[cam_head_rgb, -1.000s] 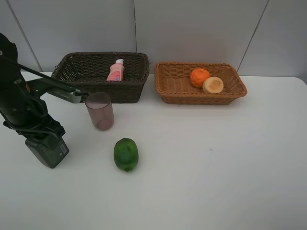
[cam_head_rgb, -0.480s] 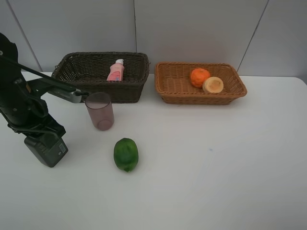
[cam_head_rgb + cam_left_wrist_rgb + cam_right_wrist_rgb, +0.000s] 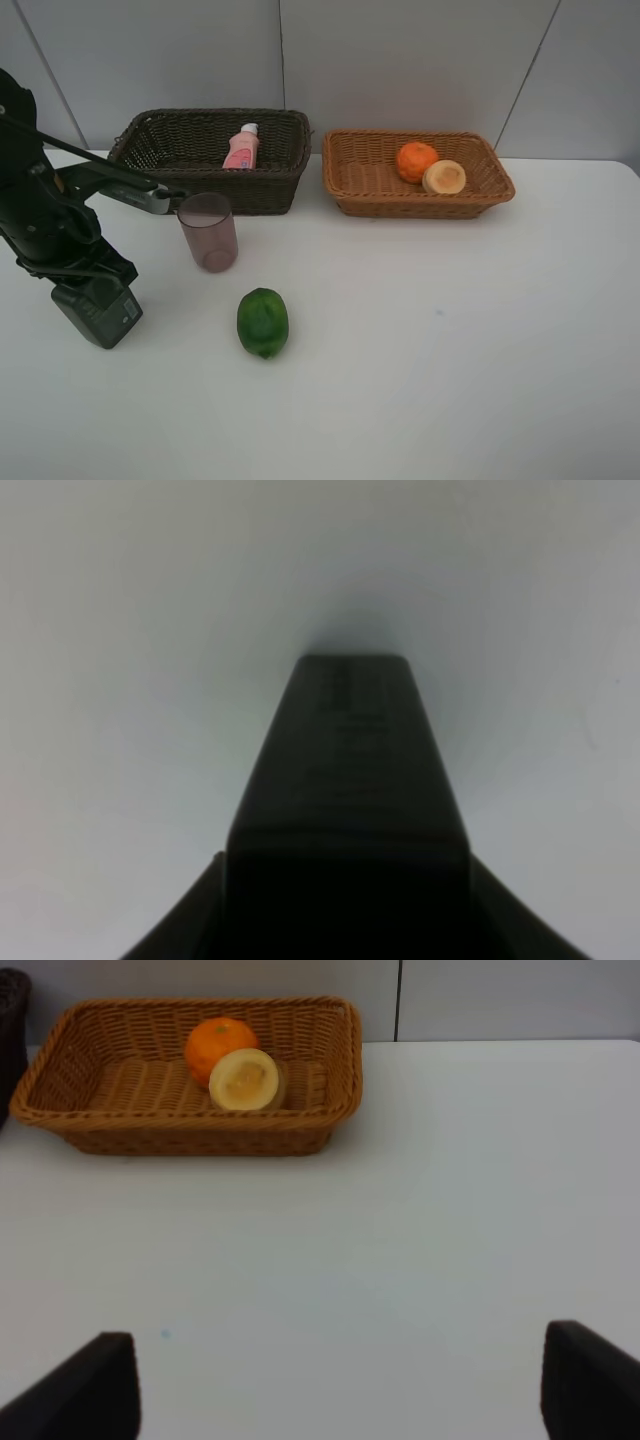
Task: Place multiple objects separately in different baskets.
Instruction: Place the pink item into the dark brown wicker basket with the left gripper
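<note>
Left gripper (image 3: 352,670) closed, right gripper (image 3: 338,1338) apart; tan basket (image 3: 420,208) holds orange (image 3: 416,161), dark basket (image 3: 262,190) pink bottle (image 3: 241,150).

- Left end effector (image 3: 352,685): left wrist view, lower centre; one blurred dark block, no gap visible, base cut by bottom edge.
- Right end effector (image 3: 340,1395): two dark finger ends (image 3: 85,1390) wide apart in the lower corners, cropped.
- Left arm (image 3: 40,210): cut by left edge.
- Pink bottle (image 3: 241,148): lower part hidden behind dark basket (image 3: 210,188) wall; label unreadable.
</note>
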Action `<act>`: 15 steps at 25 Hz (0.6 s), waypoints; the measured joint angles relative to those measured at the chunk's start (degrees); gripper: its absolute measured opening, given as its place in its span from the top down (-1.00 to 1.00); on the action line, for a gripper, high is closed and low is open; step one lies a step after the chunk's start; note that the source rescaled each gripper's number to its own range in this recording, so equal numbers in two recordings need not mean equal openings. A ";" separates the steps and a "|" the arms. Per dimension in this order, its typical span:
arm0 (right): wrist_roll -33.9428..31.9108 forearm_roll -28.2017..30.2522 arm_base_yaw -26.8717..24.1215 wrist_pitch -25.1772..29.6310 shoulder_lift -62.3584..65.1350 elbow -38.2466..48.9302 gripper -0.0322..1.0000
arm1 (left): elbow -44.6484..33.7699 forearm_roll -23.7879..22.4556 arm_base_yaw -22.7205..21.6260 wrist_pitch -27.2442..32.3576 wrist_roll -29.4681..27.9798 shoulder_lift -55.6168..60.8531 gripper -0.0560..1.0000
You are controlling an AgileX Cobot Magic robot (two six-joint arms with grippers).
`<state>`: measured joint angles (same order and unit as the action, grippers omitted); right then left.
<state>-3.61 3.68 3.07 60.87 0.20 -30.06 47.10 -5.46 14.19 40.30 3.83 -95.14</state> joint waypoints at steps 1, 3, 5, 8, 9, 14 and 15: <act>0.00 0.00 0.00 0.00 0.00 0.00 -0.43 | 0.00 0.04 0.00 0.14 0.00 0.00 -0.02; 0.00 0.00 0.00 0.00 0.00 0.00 -0.43 | 0.00 0.43 0.00 0.49 0.00 0.28 -0.02; 0.00 0.00 0.00 0.00 0.00 0.00 -0.43 | 0.14 0.72 0.00 1.08 0.00 1.17 -0.02; 0.00 0.00 0.00 0.00 0.00 0.00 -0.43 | 1.47 0.86 0.00 2.82 0.00 3.13 -0.02; 0.00 0.00 0.00 0.00 0.00 0.00 -0.43 | 2.18 0.91 0.00 3.67 0.00 3.92 -0.02; 0.00 0.00 0.00 0.00 0.00 0.00 -0.43 | 7.03 0.91 0.00 8.59 0.00 7.67 -0.02; 0.00 0.00 0.00 0.00 0.00 0.00 -0.43 | 8.55 0.91 0.00 9.81 0.00 8.05 -0.02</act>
<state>-3.61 3.68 3.07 60.87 0.20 -30.06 55.65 -4.55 14.19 50.11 3.83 -87.08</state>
